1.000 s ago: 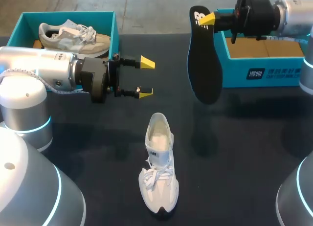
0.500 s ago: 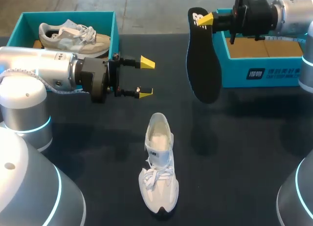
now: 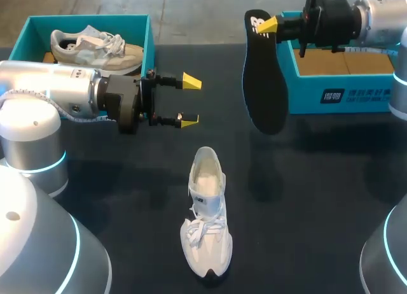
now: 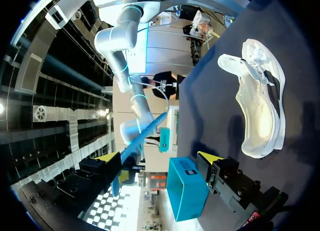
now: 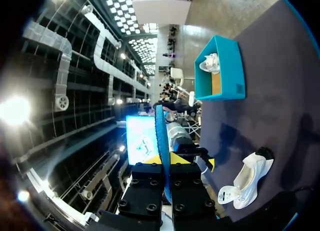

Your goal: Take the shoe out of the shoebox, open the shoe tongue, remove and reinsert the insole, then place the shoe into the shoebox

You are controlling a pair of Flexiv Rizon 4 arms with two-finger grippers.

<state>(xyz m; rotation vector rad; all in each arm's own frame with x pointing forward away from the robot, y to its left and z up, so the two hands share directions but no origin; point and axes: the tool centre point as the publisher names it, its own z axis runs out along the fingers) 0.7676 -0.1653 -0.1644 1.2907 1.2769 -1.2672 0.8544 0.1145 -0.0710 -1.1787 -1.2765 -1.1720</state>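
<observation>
- Right pincer [image 3: 270, 25]: clamped on the heel end of the black insole [image 3: 264, 84]. The right wrist view shows the insole edge-on, with a yellow tip on either side of it.
- The insole reaches at a shallow slant from the right pincer, toe end lowest. It is in the air and not touching the counter [image 3: 318, 198].
- Left pincer [image 3: 189, 101]: fingers apart, nothing between them. It hovers above the counter, well apart from the insole.
- White shoe [image 3: 206, 211]: lies on the counter, below and ahead of the left pincer. It is well apart from the right pincer, and neither pincer touches it. The heel opening faces the pincers, the toe points away from them.
- The tongue looks pulled up and the inside looks bare.
- Step, as I judge it: the insole is out, so reinserting it is next.
- Next move: lower the insole's toe end to the heel opening and slide it in toe first. The left pincer probably has to steady the shoe or hold the tongue back.
- Risk: the insole may flex or catch on the collar, and the unbraced shoe may slide.
- Teal shoebox [image 3: 343, 90]: just behind and under the right pincer, brown floor showing, no shoe seen inside.
- Second box [image 3: 150, 42]: behind the left pincer, with a grey shoe [image 3: 95, 49] in it.
- Counter: dark and matte.
</observation>
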